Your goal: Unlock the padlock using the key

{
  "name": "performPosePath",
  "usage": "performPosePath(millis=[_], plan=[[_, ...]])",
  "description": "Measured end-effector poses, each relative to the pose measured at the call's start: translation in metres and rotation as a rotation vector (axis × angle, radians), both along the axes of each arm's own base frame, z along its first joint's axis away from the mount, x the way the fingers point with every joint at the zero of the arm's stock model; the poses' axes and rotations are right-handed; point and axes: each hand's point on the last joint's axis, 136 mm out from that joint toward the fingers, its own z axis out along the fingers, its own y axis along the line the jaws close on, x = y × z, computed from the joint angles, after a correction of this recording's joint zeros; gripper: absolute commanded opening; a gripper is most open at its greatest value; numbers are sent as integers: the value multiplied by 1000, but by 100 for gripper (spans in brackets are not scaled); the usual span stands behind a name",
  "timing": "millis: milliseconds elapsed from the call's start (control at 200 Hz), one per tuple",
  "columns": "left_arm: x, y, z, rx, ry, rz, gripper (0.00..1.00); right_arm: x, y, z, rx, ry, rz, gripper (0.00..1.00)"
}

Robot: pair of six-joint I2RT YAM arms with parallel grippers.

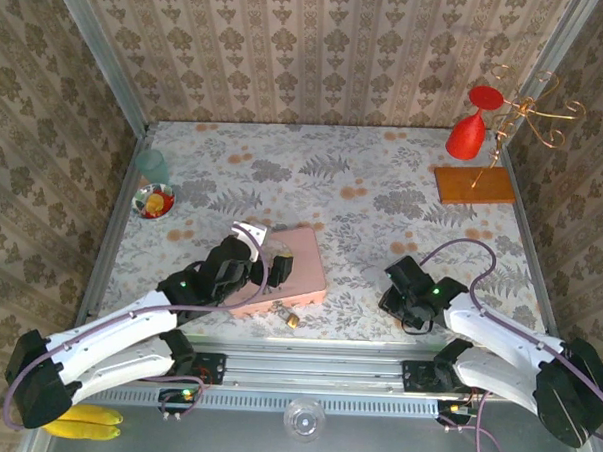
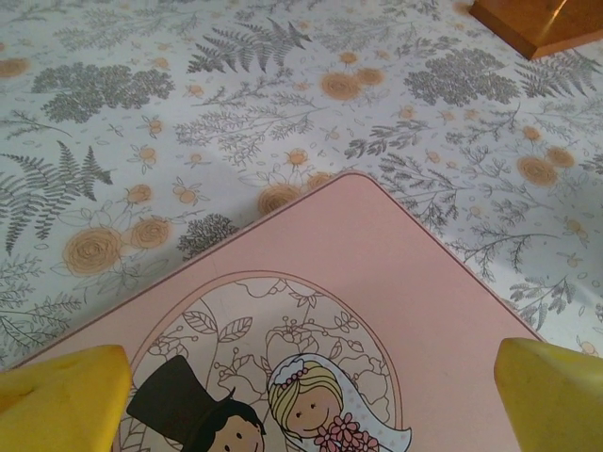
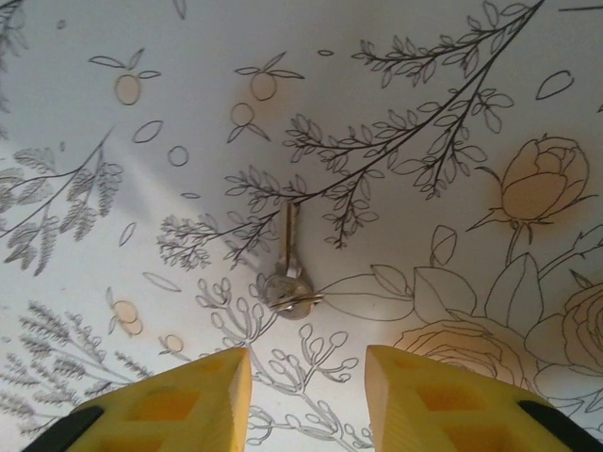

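Two hands, one job each. My right gripper (image 3: 306, 363) hangs low over the table, jaws half-parted and empty, and the key (image 3: 290, 273) lies flat just beyond its fingertips. This is the key pickup. I judge I must reach forward, straddle the key's head, then close. My left gripper (image 2: 309, 377) gapes wide above the pink tin (image 2: 396, 282). The padlock (image 1: 291, 322) lies back of it, toward my base, beside the tin's near edge.

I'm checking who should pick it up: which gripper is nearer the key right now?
Right. The right gripper hangs just above the key, which lies on the tablecloth just ahead of its open jaws. The left gripper is off over the pink tin, jaws wide.
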Motion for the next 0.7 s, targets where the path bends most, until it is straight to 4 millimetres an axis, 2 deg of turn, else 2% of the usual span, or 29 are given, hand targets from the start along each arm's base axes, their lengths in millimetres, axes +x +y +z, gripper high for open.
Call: performPosePath(millis=[340,700], plan=[[1,1,3,0,-15,3,100,9,0,-4,-53,10,18,32],[1,1,3,7,-20,0,100,7,-3,-12,-85,35,33,28]])
